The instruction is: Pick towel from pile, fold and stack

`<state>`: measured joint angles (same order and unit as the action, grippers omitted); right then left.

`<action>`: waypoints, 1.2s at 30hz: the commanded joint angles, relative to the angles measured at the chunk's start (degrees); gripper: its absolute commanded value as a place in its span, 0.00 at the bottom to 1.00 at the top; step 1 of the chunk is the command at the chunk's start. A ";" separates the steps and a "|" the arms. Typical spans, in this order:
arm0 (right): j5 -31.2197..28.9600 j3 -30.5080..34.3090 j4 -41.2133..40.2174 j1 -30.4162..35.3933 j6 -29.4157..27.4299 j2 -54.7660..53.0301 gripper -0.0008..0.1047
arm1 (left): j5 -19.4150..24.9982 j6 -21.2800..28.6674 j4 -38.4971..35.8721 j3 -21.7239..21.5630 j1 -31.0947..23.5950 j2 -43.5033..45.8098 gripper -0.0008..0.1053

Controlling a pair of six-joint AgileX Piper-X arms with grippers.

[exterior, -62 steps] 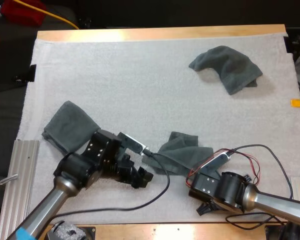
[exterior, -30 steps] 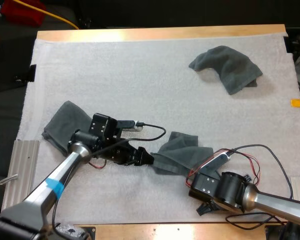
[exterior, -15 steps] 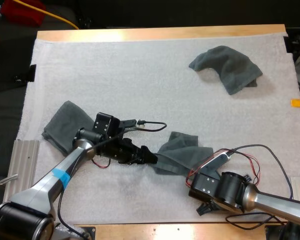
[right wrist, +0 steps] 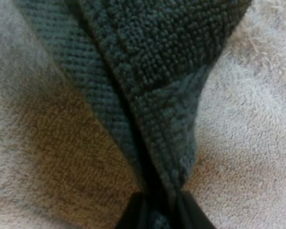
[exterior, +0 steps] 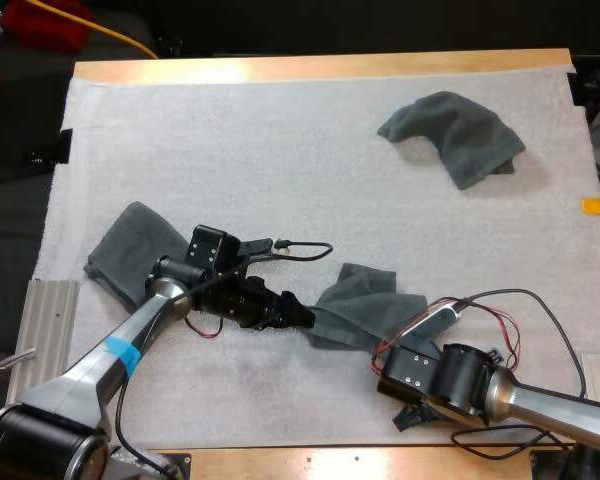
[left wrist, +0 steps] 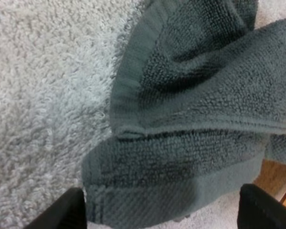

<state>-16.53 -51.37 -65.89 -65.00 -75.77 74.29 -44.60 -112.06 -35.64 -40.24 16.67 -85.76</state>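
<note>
Towel (exterior: 365, 303) lies rumpled on the white mat (exterior: 280, 140), toward the desk's near side. Left end effector (exterior: 304, 318) is spread wide, with the towel's left corner between its fingers. Right end effector (right wrist: 157, 202) pinches the towel's opposite edge tightly.

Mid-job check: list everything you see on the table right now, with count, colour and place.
crumpled towel: 1, dark grey-green, far right of the mat
left towel: 1, dark grey-green, left side of the mat, beside my left arm
middle towel: 1, dark grey-green, near side, between the two grippers
mat: 1, white, covering the table
table: 1, wooden, under the mat
metal rail: 1, silver, ribbed, off the mat's near left edge
left gripper: 1, black, open, fingers astride the middle towel's corner
right gripper: 1, black, shut on the middle towel's edge
</note>
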 commanded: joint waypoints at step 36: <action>0.16 -0.01 -1.01 -0.02 0.65 -0.41 0.02 | -5.96 -3.40 0.89 -0.17 0.17 -3.31 0.18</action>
<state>-16.53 -51.37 -65.89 -65.00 -75.42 74.29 -50.23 -115.39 -34.55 -40.24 16.67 -89.13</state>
